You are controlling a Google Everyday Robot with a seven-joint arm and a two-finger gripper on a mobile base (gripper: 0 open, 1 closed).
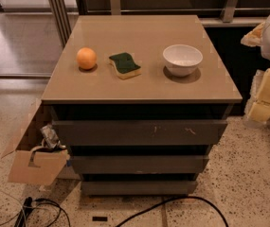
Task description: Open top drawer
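The top drawer [139, 132] is the widest dark grey handleless front, just under the tan cabinet top [139, 86]. It has small pale scratches right of its middle. None of its interior shows, only a dark gap above the front. Two narrower dark grey drawer fronts [139, 164] sit below it. My gripper [267, 96] is the white and pale yellow shape at the right edge of the view. It is off to the right of the cabinet, well above its top, and touches nothing.
On the cabinet top stand an orange [86, 58], a green and yellow sponge [124, 65] and a white bowl [182, 59]. An open cardboard box [32, 162] leans at the cabinet's left. Black cables [172, 205] lie on the speckled floor in front.
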